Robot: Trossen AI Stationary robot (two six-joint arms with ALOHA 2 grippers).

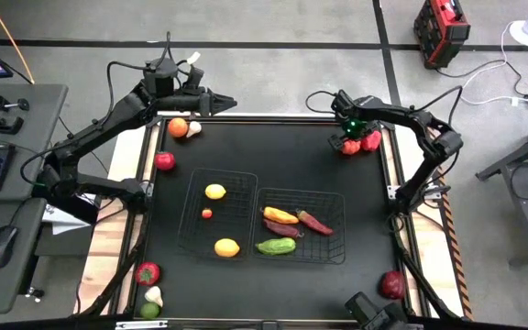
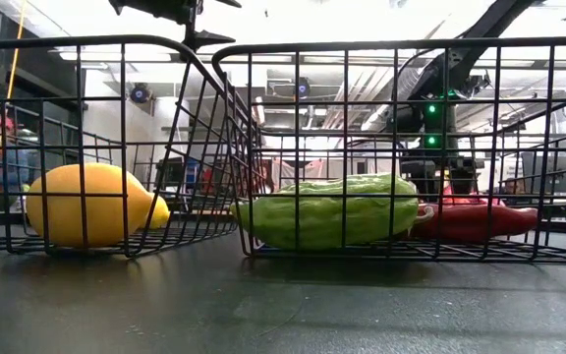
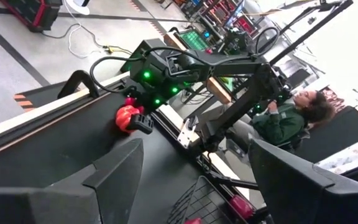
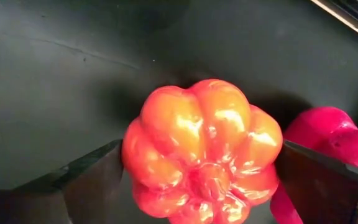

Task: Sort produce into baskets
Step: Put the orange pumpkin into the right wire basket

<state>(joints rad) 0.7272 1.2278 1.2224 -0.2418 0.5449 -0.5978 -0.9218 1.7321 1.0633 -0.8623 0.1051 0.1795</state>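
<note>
My right gripper is at the table's far right corner, shut on a small orange pumpkin. A red pepper lies right beside the pumpkin. My left gripper hangs open and empty over the far edge; its fingers stand wide apart. The left wire basket holds two lemons and a small red piece. The right basket holds a green cucumber, a yellow-orange pepper and red peppers. My right gripper pinches the pumpkin's two opposite sides between its two fingers, coming from above and pointing down. The pumpkin's ribbed top faces the camera. I cannot tell whether it is lifted off the table.
An orange and a garlic lie at the far left, with a red apple nearer. A red fruit, a garlic and a green piece lie at the near left corner. A red apple lies near right.
</note>
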